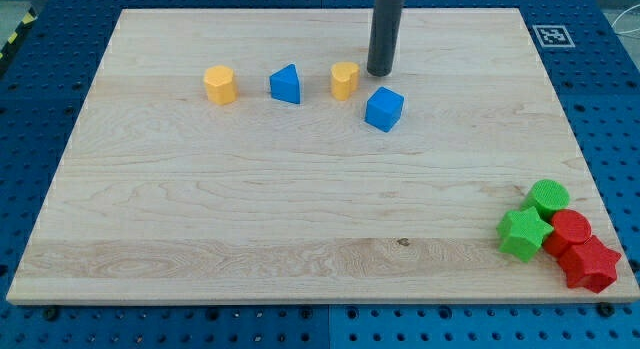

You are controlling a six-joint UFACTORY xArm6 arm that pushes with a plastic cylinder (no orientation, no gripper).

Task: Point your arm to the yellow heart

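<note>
The yellow heart (344, 79) lies near the view's top centre on the wooden board (300, 209). My tip (380, 72) rests on the board just to the right of the heart, a small gap apart, and just above the blue cube (384, 109). The dark rod rises out of the view's top edge. A blue triangle (286, 84) lies left of the heart, and a second yellow block (220, 85), which looks like a hexagon, lies further left.
A cluster sits at the board's bottom right corner: a green round block (548, 197), a green star (524, 234), a red round block (570, 229) and a red star (590, 265). A blue pegboard table (40, 89) surrounds the board.
</note>
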